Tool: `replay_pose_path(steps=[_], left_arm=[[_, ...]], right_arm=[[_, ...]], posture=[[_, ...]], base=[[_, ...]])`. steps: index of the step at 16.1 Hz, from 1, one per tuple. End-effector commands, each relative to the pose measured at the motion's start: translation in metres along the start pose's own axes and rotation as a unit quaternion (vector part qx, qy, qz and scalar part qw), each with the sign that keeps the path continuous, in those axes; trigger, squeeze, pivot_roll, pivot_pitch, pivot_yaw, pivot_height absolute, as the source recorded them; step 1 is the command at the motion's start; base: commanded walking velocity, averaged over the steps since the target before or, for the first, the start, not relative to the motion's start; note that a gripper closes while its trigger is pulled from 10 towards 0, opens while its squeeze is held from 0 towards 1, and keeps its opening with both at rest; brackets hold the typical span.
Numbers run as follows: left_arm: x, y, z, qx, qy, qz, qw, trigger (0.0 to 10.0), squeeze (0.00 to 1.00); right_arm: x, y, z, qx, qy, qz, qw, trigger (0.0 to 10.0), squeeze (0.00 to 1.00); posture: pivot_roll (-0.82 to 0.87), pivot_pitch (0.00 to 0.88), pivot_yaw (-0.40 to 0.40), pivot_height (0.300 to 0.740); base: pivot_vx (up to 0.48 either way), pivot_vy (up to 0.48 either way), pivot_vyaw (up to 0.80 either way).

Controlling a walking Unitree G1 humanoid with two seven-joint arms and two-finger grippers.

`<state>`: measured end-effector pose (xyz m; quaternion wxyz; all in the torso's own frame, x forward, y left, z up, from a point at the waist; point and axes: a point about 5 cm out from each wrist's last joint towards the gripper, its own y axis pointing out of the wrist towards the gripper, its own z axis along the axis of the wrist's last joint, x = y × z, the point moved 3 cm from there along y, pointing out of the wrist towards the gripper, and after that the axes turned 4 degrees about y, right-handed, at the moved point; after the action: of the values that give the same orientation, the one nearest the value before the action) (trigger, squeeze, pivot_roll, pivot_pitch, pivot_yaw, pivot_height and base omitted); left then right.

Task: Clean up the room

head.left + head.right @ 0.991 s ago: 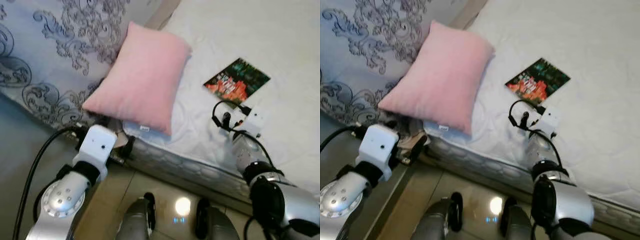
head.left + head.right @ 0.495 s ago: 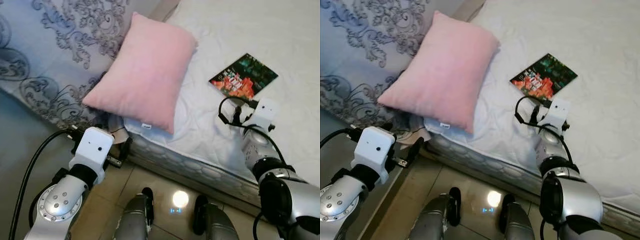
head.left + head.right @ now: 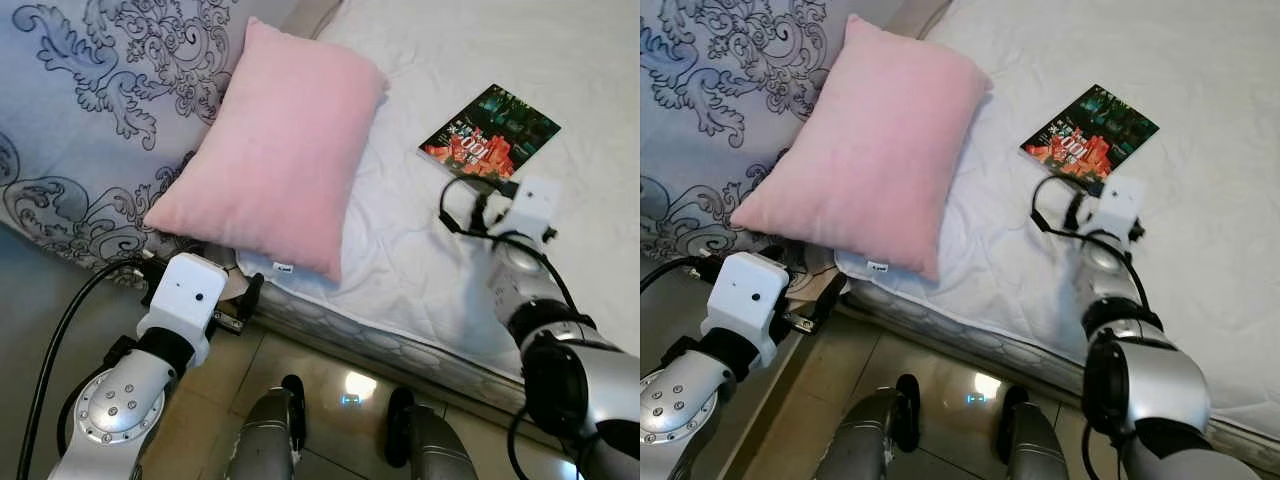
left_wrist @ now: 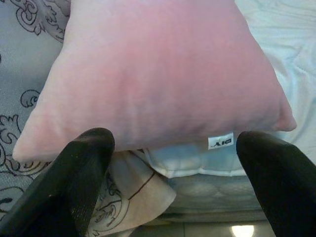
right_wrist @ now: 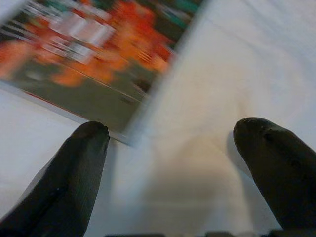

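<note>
Pillow [image 3: 275, 150] overhangs bed [image 3: 420, 270] beside book [image 3: 490, 132]

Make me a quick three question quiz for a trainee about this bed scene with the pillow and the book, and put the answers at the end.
1. True or false: the soft pink rectangular pillow hangs partly over the edge of the white quilted mattress.
2. Which gripper points at the glossy dark paperback book with orange print: A) left gripper, B) right gripper, C) both?
3. Fill in: the left gripper's black fingers are spread ____ before the pillow's near edge.

Key: 1 true. 2 B; its open fingers sit at the book's near corner. 3 open.
</note>
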<state>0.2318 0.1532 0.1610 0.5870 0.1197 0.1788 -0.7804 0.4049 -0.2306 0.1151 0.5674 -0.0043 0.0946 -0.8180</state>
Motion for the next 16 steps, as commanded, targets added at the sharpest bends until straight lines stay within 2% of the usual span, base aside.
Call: replay_pose_path(steps=[1, 4, 5, 8, 9, 13, 14, 15, 16], left_arm=[[0.0, -0.003, -0.001, -0.004, 0.005, 0.004, 1.0, 10.0, 0.0], [0.001, -0.001, 0.0, -0.002, 0.005, 0.005, 1.0, 10.0, 0.0], [0.001, 0.0, 0.0, -0.001, 0.004, 0.005, 1.0, 10.0, 0.0], [0.001, -0.003, 0.001, -0.001, 0.004, 0.005, 1.0, 10.0, 0.0], [0.0, -0.008, 0.0, -0.005, 0.007, 0.008, 1.0, 10.0, 0.0], [-0.004, -0.024, -0.002, -0.02, 0.016, 0.011, 1.0, 10.0, 0.0], [-0.005, -0.028, -0.002, -0.026, 0.018, 0.012, 0.999, 10.0, 0.0], [-0.005, -0.031, -0.003, -0.029, 0.019, 0.011, 0.999, 10.0, 0.0], [-0.005, -0.033, -0.002, -0.031, 0.022, 0.009, 0.999, 10.0, 0.0]], right_arm=[[-0.01, -0.002, -0.005, -0.006, -0.009, 0.02, 1.0, 10.0, 0.0], [-0.028, -0.003, 0.003, 0.014, -0.024, 0.059, 0.998, 10.0, 0.0], [-0.029, -0.002, 0.009, 0.027, -0.032, 0.058, 0.997, 10.0, 0.0], [-0.014, 0.001, 0.011, 0.024, -0.029, 0.031, 0.999, 10.0, 0.0], [-0.004, 0.002, 0.011, 0.018, -0.019, 0.013, 1.0, 10.0, 0.0], [0.012, 0.004, 0.004, -0.01, -0.01, -0.007, 1.0, 10.0, 0.0], [0.014, 0.004, 0.001, -0.023, 0.0, -0.004, 1.0, 5.4, 0.0], [0.014, 0.004, -0.002, -0.034, 0.014, -0.004, 0.999, 0.0, 0.0], [0.013, 0.004, -0.003, -0.04, 0.019, -0.001, 0.999, 0.0, 0.0]], posture=[[0.35, 0.312, 0.082, 0.74], [0.34, 0.309, 0.077, 0.74], [0.34, 0.309, 0.076, 0.74], [0.36, 0.316, 0.077, 0.74], [0.38, 0.323, 0.08, 0.74], [0.44, 0.356, 0.096, 0.74], [0.45, 0.365, 0.1, 0.74], [0.46, 0.37, 0.104, 0.74], [0.47, 0.373, 0.107, 0.74]], base=[[0.0, 0.0, 0.0], [0.0, 0.0, 0.0], [0.0, 0.0, 0.0], [0.0, 0.0, 0.0], [0.0, 0.0, 0.0], [0.0, 0.0, 0.0], [0.0, 0.0, 0.0], [0.0, 0.0, 0.0], [0.0, 0.0, 0.0]])
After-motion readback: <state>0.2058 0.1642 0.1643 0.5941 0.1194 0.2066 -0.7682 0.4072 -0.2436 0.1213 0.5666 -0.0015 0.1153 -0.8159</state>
